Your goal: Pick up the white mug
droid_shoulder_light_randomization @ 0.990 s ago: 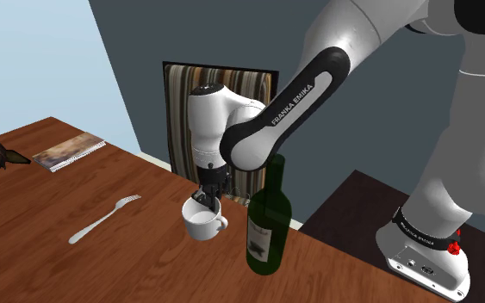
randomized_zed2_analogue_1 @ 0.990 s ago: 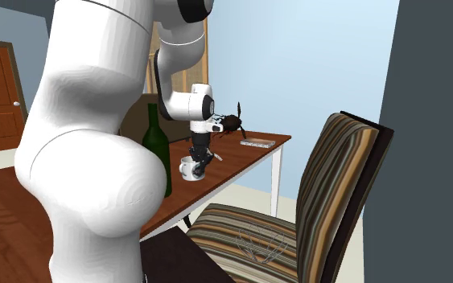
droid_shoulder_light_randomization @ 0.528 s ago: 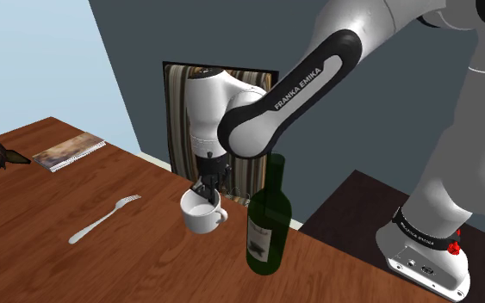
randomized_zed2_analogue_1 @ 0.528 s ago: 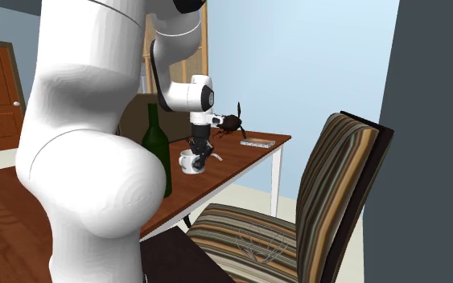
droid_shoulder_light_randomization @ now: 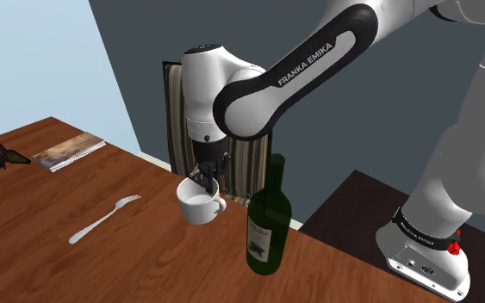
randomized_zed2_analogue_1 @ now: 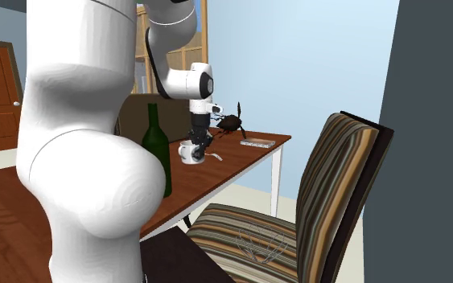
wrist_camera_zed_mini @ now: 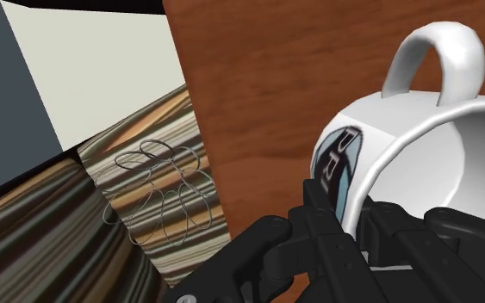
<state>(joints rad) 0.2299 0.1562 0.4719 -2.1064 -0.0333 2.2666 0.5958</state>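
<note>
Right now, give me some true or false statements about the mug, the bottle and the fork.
1. The gripper is shut on the mug at its rim. True.
2. The bottle lies on its side. False: it stands upright on the table.
3. The fork lies flat on the table. True.
4. The fork sits inside the mug. False: it lies apart from the mug, toward the shoulder view's left.
5. The chair is striped. True.

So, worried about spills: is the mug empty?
Empty: shoulder and wrist views show the mug bare white inside, claw clasping its rim.
</note>
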